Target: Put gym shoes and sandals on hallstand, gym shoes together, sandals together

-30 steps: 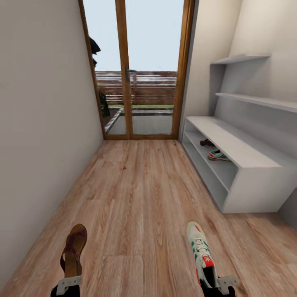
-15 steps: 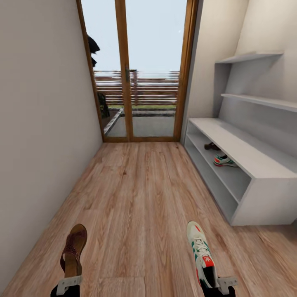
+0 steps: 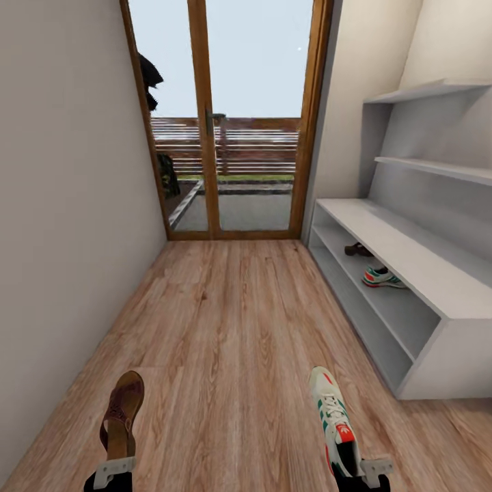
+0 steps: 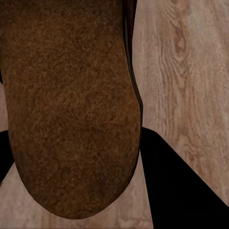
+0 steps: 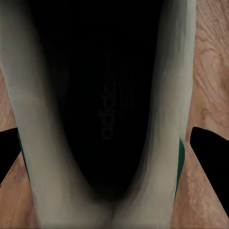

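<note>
Beside the hallstand, which stands along the corridor's right wall, the robot carries one shoe in each arm above the corridor floor. The left gripper is closed on the heel end of a brown sandal, toe pointing ahead. The right gripper is closed on the heel of a white gym shoe; the right wrist view looks straight into the shoe's dark opening.

Judged handling: both items are light. The sandal is thin and likely flexible, so a heel hold lets the toe droop. The gym shoe is stiffer at the heel collar, a sound hold.

On the hallstand's middle shelf, a second gym shoe lies nearer the robot, and a second sandal lies beyond it, toward the glass door at the corridor's end. Shelf surfaces look flat and smooth. Grey wall shelves hang above the hallstand.
</note>
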Tool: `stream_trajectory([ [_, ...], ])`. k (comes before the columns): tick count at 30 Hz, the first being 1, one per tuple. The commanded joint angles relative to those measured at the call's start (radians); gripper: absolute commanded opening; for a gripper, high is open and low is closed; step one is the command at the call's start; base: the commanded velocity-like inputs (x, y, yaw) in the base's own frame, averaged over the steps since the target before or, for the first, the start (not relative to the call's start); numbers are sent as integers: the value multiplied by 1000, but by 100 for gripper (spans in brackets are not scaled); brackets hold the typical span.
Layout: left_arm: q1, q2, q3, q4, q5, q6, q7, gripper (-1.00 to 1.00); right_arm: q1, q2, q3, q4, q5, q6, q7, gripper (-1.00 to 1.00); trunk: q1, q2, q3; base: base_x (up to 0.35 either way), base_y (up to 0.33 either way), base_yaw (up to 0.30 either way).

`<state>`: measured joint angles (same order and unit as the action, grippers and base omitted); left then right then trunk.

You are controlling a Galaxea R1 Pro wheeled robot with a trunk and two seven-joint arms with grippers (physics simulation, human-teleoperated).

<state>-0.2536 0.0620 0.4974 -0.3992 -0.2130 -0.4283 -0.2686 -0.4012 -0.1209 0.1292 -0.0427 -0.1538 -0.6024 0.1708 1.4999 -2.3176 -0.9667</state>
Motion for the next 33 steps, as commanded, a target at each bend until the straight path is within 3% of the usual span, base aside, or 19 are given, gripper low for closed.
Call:
stream_trajectory([
  [1,-1,-1,9,0,-11,-4,-4,-100,-1,0,7,1,-11,-3,4,-100,0,0,-1,337,88,0],
  [33,-1,-1,9,0,-11,-4,-4,-100,-1,-2,7,1,-9,-2,7,-100,0,0,-1,333,121,0],
])
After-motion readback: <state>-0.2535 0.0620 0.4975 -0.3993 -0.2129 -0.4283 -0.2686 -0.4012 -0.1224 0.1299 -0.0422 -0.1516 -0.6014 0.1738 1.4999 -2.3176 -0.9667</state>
